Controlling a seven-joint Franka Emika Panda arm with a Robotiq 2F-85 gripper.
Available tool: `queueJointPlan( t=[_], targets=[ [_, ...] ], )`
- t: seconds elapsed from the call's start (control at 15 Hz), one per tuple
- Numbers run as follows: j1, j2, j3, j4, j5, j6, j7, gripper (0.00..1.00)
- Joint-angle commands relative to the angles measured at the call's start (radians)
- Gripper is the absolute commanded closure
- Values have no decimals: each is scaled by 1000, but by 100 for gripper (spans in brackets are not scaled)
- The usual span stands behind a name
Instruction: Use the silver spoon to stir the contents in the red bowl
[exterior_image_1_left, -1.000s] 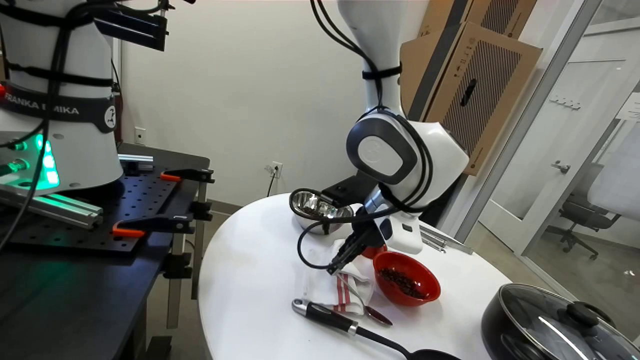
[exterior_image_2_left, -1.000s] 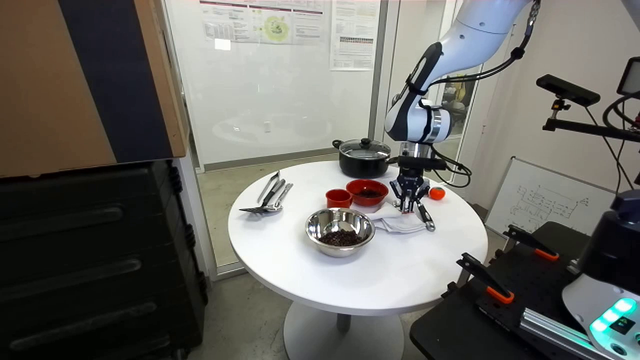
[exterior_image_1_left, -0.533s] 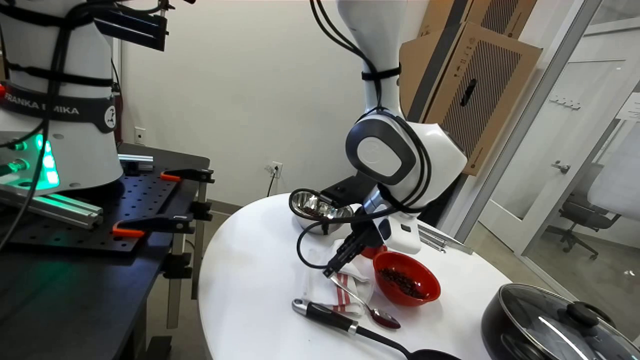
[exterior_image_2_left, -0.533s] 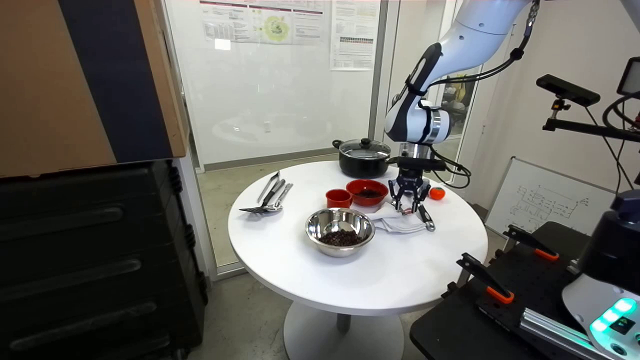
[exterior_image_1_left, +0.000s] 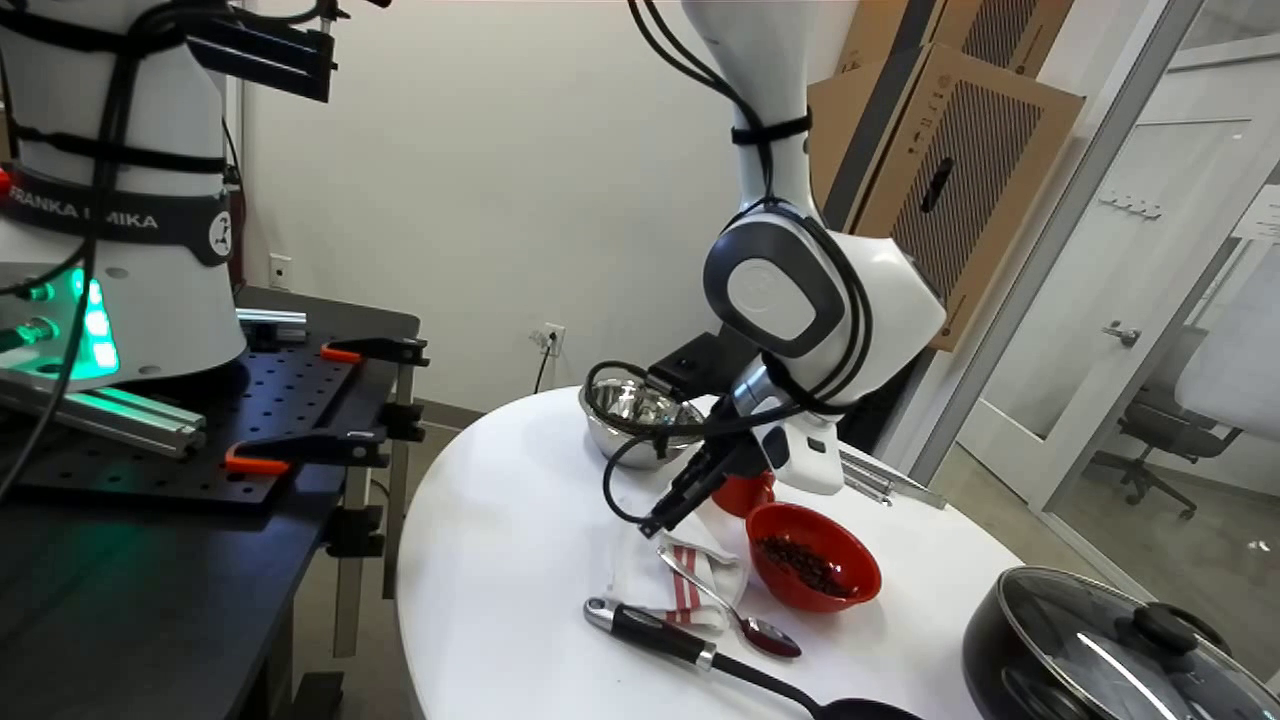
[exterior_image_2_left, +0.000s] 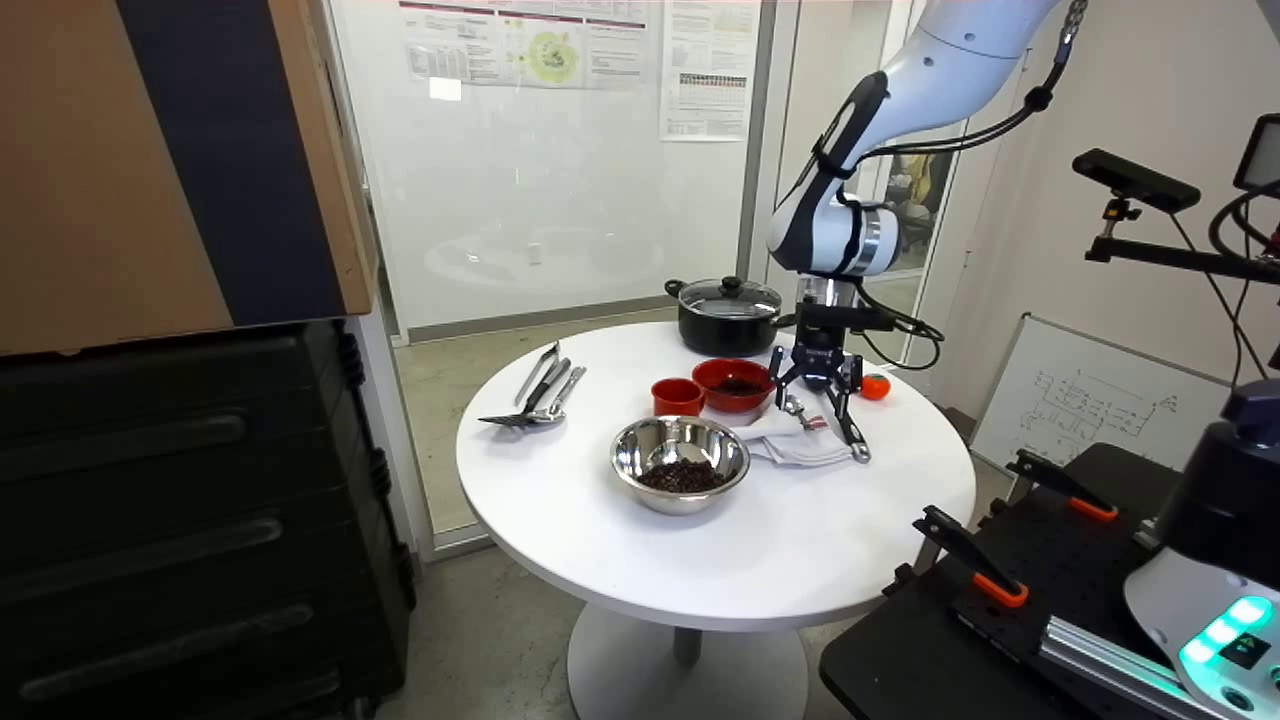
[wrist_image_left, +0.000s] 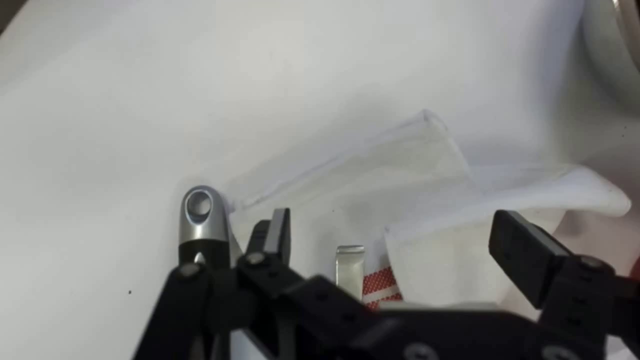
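1. In the wrist view, the claw (wrist_image_left: 395, 235) is hovering with its two fingers (wrist_image_left: 522, 257) set wide apart, holding nothing. The silver spoon (wrist_image_left: 350, 272) is lying below that gap, its handle end showing nearer to the finger on the side of the black-handled utensil (wrist_image_left: 202, 225). Its long axis is running roughly square to the line joining the two fingers, so a pinch across the handle is looking natural, perhaps after a little centring. A flat, bright strip with a squared tip is showing; the claw's body is hiding the rest.

2. In an exterior view, the spoon is resting with its handle on a red-striped white towel (exterior_image_1_left: 638, 582), the tip lying just under the fingers, apparently without touching. From there it is pointing away from the claw, its polished scoop reaching past the towel over the worktop (exterior_image_1_left: 500, 560) and looking dark reddish, probably from a reflection. The red bowl (exterior_image_1_left: 838, 540), holding blackish-brown contents (exterior_image_1_left: 800, 565), is sitting near that end.

3. In an exterior view, the fingers are apparently straddling the spoon from above. The red cup (exterior_image_2_left: 678, 398) is standing just beside the red bowl, and the stainless-steel bowl (exterior_image_2_left: 655, 440) is sitting in front of both.
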Motion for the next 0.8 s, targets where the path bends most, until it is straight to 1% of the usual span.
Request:
queueJointPlan(
  t=[0.0, 0.13, 0.2, 0.4, 0.73],
  targets=[
    [-4, -78, 12, -8, -11, -130, -74, 0],
    [15, -105, 8, -7, -26, -158, -90, 0],
    [13, -63, -1, 5, -4, -121, -68, 0],
    [23, -90, 1, 4, -7, -141, -76, 0],
    [24, -90, 1, 3, -8, -141, -78, 0]
  ],
)
